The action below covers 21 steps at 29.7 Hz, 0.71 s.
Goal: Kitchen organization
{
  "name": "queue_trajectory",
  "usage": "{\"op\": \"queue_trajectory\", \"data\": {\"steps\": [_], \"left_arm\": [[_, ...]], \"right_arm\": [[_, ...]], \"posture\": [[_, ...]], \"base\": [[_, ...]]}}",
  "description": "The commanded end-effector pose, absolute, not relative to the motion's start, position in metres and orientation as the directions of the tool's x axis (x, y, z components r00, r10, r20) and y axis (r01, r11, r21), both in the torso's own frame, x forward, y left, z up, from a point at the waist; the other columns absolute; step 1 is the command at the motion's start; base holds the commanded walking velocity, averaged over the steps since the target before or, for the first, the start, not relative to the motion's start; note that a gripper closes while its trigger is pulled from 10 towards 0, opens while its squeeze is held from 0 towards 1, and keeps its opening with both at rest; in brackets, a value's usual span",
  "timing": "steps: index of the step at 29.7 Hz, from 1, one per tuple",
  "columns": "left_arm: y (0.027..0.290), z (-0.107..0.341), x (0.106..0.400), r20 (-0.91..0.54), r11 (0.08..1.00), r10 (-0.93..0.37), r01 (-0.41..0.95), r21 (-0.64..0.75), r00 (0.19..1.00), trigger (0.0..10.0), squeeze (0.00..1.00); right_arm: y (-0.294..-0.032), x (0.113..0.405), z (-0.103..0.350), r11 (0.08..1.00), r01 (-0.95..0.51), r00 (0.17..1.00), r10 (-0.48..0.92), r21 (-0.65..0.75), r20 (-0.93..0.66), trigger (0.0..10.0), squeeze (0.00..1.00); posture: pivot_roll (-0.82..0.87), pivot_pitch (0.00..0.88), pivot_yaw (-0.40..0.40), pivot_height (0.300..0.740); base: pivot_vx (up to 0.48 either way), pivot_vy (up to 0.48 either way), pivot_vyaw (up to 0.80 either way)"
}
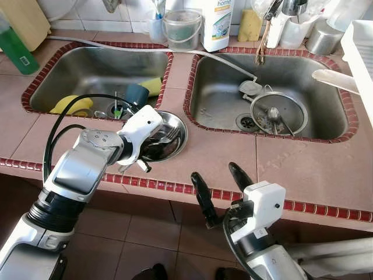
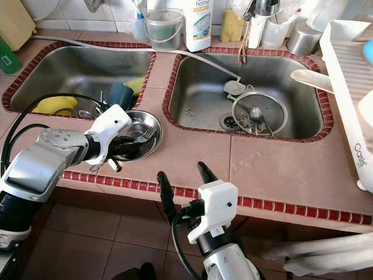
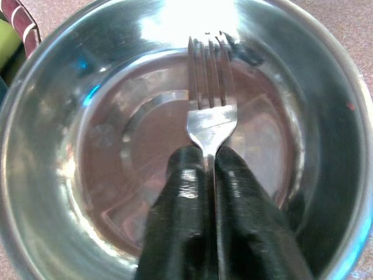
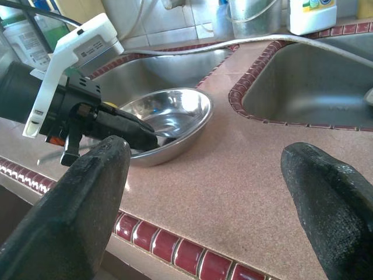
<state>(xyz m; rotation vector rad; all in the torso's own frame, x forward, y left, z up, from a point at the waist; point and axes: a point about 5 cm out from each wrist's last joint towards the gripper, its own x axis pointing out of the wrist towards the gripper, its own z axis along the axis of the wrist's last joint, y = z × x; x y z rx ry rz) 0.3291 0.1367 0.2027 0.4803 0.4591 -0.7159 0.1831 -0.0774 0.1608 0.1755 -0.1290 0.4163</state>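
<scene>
A shiny silver fork (image 3: 211, 111) lies in a silver steel bowl (image 3: 52, 175) between the left gripper's (image 3: 210, 160) black fingers; speckled pinkish-tan counter (image 1: 221, 151) with dark-red tile trim (image 1: 326, 209) surrounds them.

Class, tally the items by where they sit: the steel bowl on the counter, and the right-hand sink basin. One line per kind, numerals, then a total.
Steel bowl, on the counter: 1
Fork, gripped by the left hand inside that bowl: 1
Round strainer lying in the right sink: 1
Spoon in the right sink: 1
Total: 4
</scene>
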Motion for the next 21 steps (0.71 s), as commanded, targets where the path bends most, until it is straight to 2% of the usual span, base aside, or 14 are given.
{"op": "queue_trajectory", "data": {"steps": [1, 11, 15, 16, 17, 18, 21], "left_arm": [[0.138, 0.205, 0.328, -0.547, 0.654, -0.503, 0.708, 0.265, 0.669, 0.0, 0.00], [0.139, 0.208, 0.330, -0.531, 0.663, -0.505, 0.699, 0.266, 0.681, 0.0, 0.00], [0.139, 0.216, 0.333, -0.471, 0.691, -0.507, 0.667, 0.279, 0.722, 0.0, 0.00], [0.139, 0.219, 0.334, -0.447, 0.703, -0.507, 0.654, 0.280, 0.737, 1.1, 0.00], [0.138, 0.223, 0.335, -0.412, 0.717, -0.507, 0.636, 0.285, 0.757, 6.2, 0.00], [0.138, 0.228, 0.336, -0.363, 0.742, -0.504, 0.608, 0.283, 0.784, 10.0, 0.00], [0.137, 0.240, 0.334, -0.282, 0.763, -0.525, 0.590, 0.264, 0.803, 10.0, 0.00]], "right_arm": [[-0.076, 0.180, 0.164, 0.892, -0.427, 0.900, 0.403, 0.148, 0.168, 10.0, 0.00], [-0.078, 0.181, 0.164, 0.895, -0.418, 0.904, 0.393, 0.154, 0.167, 10.0, 0.00], [-0.078, 0.182, 0.164, 0.897, -0.415, 0.905, 0.389, 0.153, 0.172, 10.0, 0.00], [-0.078, 0.182, 0.164, 0.897, -0.414, 0.905, 0.388, 0.153, 0.173, 10.0, 0.00], [-0.078, 0.183, 0.164, 0.897, -0.414, 0.905, 0.388, 0.153, 0.175, 10.0, 0.00], [-0.078, 0.185, 0.164, 0.897, -0.414, 0.905, 0.387, 0.152, 0.178, 10.0, 0.00], [-0.079, 0.189, 0.165, 0.898, -0.414, 0.904, 0.386, 0.148, 0.186, 10.0, 0.00]], "posture": [[-0.20, 0.229, 0.070, 0.732], [-0.20, 0.232, 0.068, 0.732], [-0.20, 0.223, 0.066, 0.732], [-0.20, 0.221, 0.065, 0.732], [-0.20, 0.220, 0.063, 0.732], [-0.20, 0.209, 0.057, 0.732], [-0.19, 0.196, 0.048, 0.732]], "base": [[0.000, 0.000, 0.00], [0.000, 0.000, 0.00], [0.000, 0.000, 0.00], [0.000, 0.000, 0.00], [0.000, 0.000, 0.00], [0.000, 0.000, 0.00], [0.000, 0.000, 0.00]]}}
